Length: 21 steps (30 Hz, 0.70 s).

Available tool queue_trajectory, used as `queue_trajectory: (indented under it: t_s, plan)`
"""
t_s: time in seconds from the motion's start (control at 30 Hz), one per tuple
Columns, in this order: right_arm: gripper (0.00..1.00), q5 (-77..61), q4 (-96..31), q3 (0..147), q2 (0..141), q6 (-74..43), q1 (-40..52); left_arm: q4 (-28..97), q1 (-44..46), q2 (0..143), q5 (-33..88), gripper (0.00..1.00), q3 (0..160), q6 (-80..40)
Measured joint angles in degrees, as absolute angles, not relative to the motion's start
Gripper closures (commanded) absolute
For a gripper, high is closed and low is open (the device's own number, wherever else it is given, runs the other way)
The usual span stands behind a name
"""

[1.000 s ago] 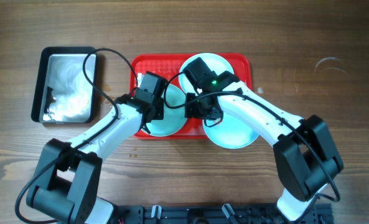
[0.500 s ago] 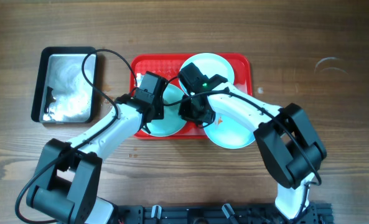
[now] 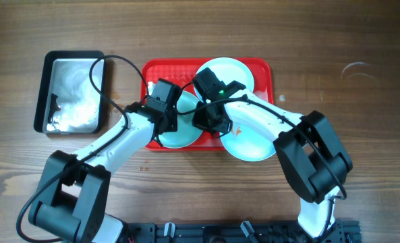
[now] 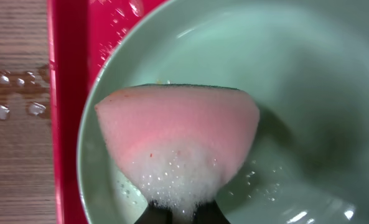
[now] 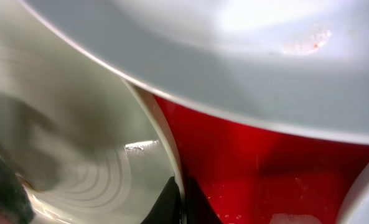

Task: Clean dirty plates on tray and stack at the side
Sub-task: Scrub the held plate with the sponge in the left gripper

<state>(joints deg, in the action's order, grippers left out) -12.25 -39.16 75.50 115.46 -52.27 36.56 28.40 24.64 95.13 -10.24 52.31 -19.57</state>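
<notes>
A plate (image 4: 308, 93) is being scrubbed, sponge (image 4: 178, 137) clamped in the left hand (image 4: 178, 214), rim pinched by the right hand (image 5: 179, 199); none stacked.

Overhead, the light is bright and even, the tabletop (image 3: 361, 40) sharp, shadows faint. In the left wrist view the sponge (image 4: 178, 137) is crisp and the plate (image 4: 308, 93) beyond the left gripper (image 4: 178, 216) is soft, with glare streaks to its right. The right wrist view is mostly sharp near the gripper; a pale sheen, perhaps glare, lies above the right gripper (image 5: 181, 202).
</notes>
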Motion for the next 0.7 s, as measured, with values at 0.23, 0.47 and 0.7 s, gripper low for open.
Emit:
queue_trajectory:
  t_s: [0.23,0.47,0.7]
  plan:
    - [0.96,-12.45,-39.13,75.50,115.48,-52.27,36.56,27.81,24.64,96.95,-5.91,0.96,52.38,-19.62]
    - [0.96,-13.08,-38.87,75.57,115.63,-52.47,36.56,27.22,25.30,98.02,-14.96,0.96,52.73,-19.64]
    - [0.96,-13.58,-38.65,75.57,115.74,-52.49,36.56,26.06,25.34,99.18,-24.69,0.96,52.77,-19.59]
